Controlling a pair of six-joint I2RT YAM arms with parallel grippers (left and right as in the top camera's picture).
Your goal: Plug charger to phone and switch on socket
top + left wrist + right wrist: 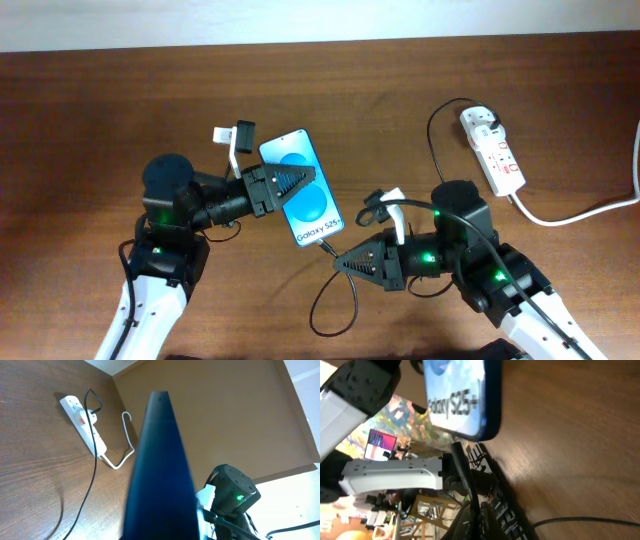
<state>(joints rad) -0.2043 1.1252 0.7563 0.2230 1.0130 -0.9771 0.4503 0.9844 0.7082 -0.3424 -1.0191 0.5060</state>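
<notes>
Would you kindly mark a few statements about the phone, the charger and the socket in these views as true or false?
1. The left gripper holds the phone. True.
2. The phone's screen is dark. False: it glows blue and shows black "Galaxy S25+" text.
3. The right gripper holds the charger by its cable, close to the phone's bottom edge. True.
4. The socket lies beside the left arm. False: it lies at the far right of the table, beyond the right arm.
</notes>
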